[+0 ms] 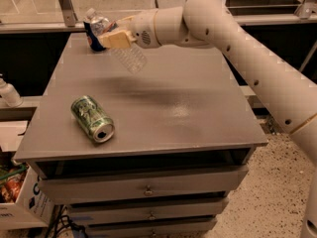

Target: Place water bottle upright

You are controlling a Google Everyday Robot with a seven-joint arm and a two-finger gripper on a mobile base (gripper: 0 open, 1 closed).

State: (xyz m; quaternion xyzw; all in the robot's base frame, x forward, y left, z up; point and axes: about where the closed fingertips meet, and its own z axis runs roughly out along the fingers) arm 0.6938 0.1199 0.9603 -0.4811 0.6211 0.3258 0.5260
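Two cans share the grey table [198, 118] with the job: a green can [92, 119] lying on its side, top end toward the front edge, and a dark blue can [93, 42] standing far behind it. Beyond the green can and above the tabletop, the gripper [115, 38] pinches the water bottle [132, 59] across its upper body, its tan fingers [123, 39] pressed against it. The bottle hangs tilted, with its white cap [90, 13] up beside the blue can and its base lower, apparently clear of the surface. Held this way, it can likely be swung vertical and lowered base-first, so the grasp seems suited to the uprighting; the tilt is not yet taken out. The green can's print shows no legible words. Neither the bottle's label nor the blue can can be read.
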